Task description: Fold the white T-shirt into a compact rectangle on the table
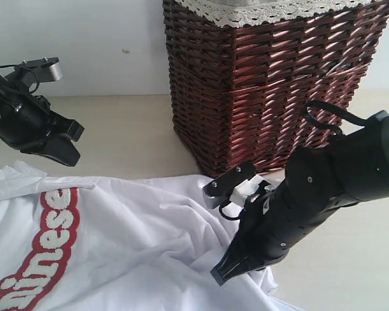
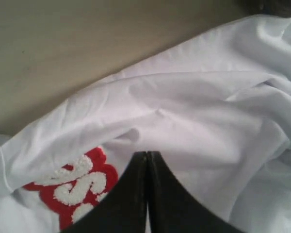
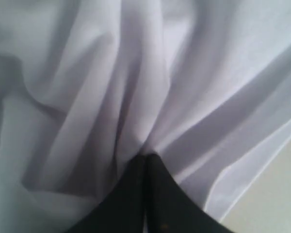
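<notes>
1. Looks like the very start: white T-shirt (image 1: 129, 246) lying rumpled and unfolded across the table (image 1: 117, 136), filling 6 to 9 o'clock of the ext. view. No fold made yet, so probably at the flatten-first stage.
2. Next move, as a judgement: open both jaws, take two opposite edges, pull the cloth taut and flat, then make the 1st fold. Needs care near the wicker basket (image 1: 266, 91) at 12 to 1 o'clock (shirt's far edge runs close to its base).
3. Far L, about 9 o'clock: left gripper (image 1: 70, 144) hanging clear above the table beside the shirt's upper edge, tilted down toward 4 o'clock. In the L wrist view (image 2: 147, 153), tips pressed together with nothing between them and bare cloth below.
4. Lower L, 7 to 8 o'clock: red-outlined lettering (image 1: 45, 246) face up, so shirt front is up. Creases run off toward the R side.
5. R side, 4 to 5 o'clock: right gripper (image 1: 219, 275) on a steeply slanted arm, tip aimed toward 7 o'clock and resting on the cloth near the shirt's R edge. In the R wrist view (image 3: 145, 155), jaws clamped together and folds fan out from the tip. Pinching a bit of fabric or only pressing on it: can't tell.
</notes>
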You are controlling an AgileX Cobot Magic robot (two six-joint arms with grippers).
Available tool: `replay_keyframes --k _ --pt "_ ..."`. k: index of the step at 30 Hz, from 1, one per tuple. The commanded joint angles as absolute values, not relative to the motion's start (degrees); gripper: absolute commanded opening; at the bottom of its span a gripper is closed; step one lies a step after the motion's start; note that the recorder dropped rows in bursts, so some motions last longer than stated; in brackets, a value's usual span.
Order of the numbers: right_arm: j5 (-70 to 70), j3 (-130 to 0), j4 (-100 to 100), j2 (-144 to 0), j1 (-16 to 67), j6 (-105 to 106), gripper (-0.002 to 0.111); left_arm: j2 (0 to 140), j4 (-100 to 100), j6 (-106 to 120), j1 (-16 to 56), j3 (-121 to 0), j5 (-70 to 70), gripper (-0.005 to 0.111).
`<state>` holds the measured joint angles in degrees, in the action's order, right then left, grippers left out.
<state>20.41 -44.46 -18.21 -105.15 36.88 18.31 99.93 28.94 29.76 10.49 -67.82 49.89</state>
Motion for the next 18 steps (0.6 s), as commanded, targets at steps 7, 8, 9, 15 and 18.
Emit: replay_keyframes --k 7,8,9,15,18 --pt "21.09 -43.93 -18.82 -100.84 38.96 20.04 0.000 99.09 36.93 35.90 10.95 -67.51 50.23 0.000" --pt "20.81 -43.93 -17.93 -99.96 38.83 19.92 0.000 99.09 39.68 38.09 11.31 -67.51 50.74 0.000" --pt "20.81 -43.93 -16.87 -98.91 38.83 19.24 0.000 99.09 42.80 40.62 11.73 -67.51 51.23 0.000" --pt "18.30 -43.93 -7.33 -94.93 38.83 9.76 0.021 99.09 48.59 44.11 13.46 -67.51 49.89 0.000" --pt "17.00 -43.93 -5.35 -92.67 38.83 8.43 0.044 99.09 49.97 44.64 13.46 -67.51 49.89 0.000"
